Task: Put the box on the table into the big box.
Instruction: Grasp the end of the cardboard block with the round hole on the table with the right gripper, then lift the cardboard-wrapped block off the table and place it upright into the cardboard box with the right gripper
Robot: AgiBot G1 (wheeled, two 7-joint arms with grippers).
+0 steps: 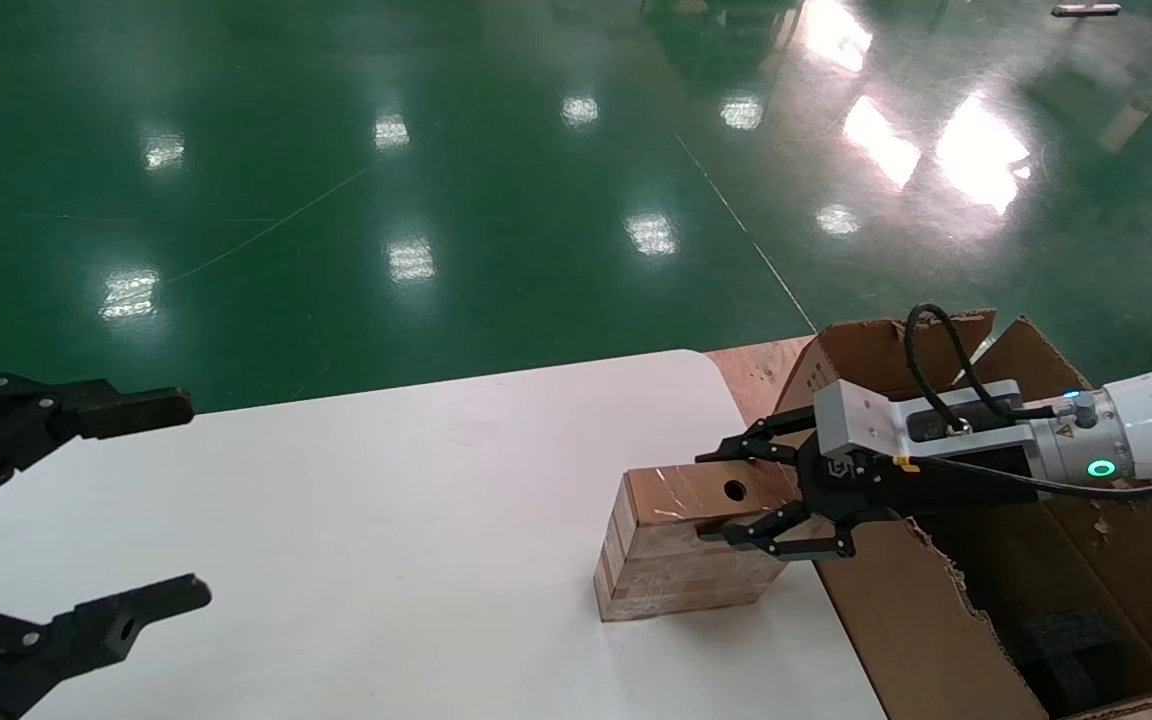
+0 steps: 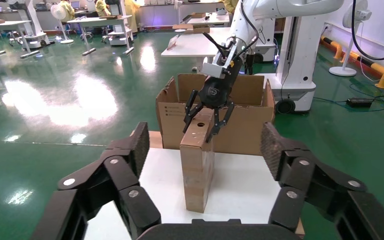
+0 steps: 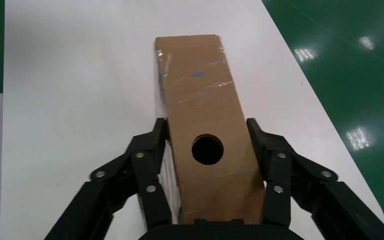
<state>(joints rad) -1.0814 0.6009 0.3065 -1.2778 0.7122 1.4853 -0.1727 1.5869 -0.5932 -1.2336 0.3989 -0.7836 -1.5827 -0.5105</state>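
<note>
Small oblong brown cardboard box [image 1: 686, 540] rests on white counter [image 1: 386, 520], beside large brown corrugated carton [image 1: 1036, 560]. Right pincer [image 1: 751, 495] straddles its near end, fingers closing, not yet clamped. Left pincer [image 1: 126, 510] open, idle. Likely light, rigid; tape slippery.

Bright overhead lamps; we note hard glare patches on the green floor [image 1: 556, 200], sheen on the table [image 1: 386, 520]. Shadows soft.
</note>
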